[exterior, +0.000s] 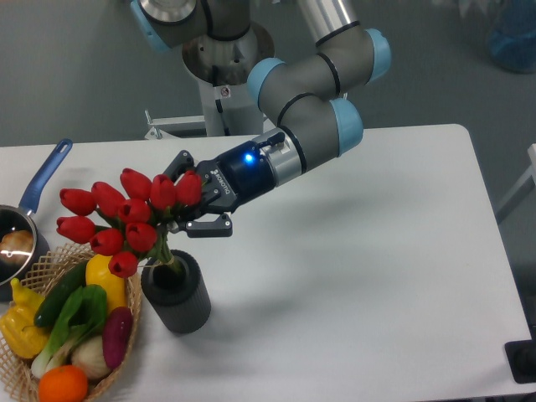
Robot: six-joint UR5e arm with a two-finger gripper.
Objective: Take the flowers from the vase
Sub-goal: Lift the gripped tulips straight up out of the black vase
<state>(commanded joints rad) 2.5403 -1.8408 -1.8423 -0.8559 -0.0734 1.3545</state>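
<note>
The flowers (126,218), a bunch of red tulip buds on green stems, lean left above the vase (177,293), a short dark grey cylinder at the front left of the table. Their stems still reach down into the vase's mouth. My gripper (186,205) comes in from the right at a slant and is shut on the flowers just below the right-hand buds, which hide part of its fingers.
A wicker basket (38,272) of vegetables and an orange sits left of the vase, touching it or nearly so. A steel pot with a blue handle (43,180) stands at the far left edge. The white table (360,268) stretches right.
</note>
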